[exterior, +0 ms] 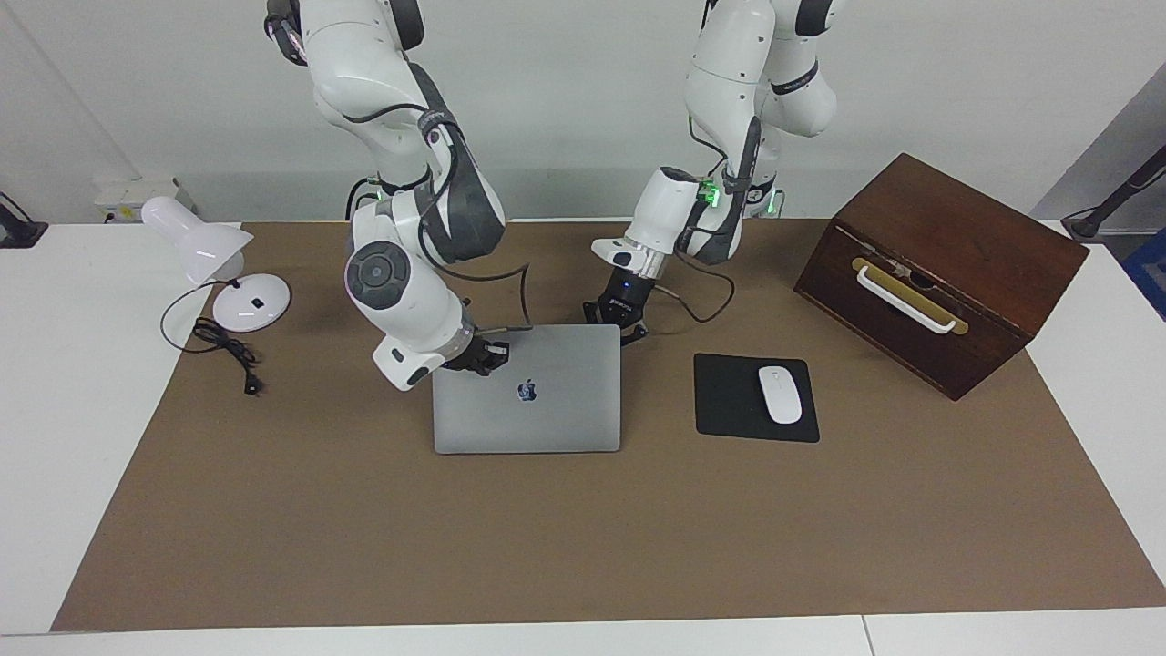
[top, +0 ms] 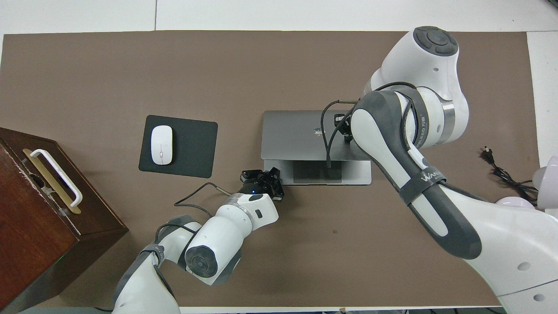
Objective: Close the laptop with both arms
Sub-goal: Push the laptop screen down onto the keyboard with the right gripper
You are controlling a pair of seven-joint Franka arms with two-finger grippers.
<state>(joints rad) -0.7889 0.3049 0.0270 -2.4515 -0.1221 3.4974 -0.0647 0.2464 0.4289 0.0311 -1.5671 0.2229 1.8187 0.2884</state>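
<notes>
Here the laptop (exterior: 526,390) lies near the middle of the desk (exterior: 583,547), beside the mouse pad (exterior: 754,398) carrying the mouse (exterior: 780,394). Its lid is tilted well down toward the robots but not flat: in the overhead view only the trackpad strip of the base shows under the lid's edge. The right hand (exterior: 481,357), fingertips together and holding nothing, presses on the lid's corner toward the right arm's end. The left hand (exterior: 619,319), likewise closed and empty, sits at the base's corner nearest the robots, apparently bracing it. By this judgement, closing is more than half done; the final lowering remains.
</notes>
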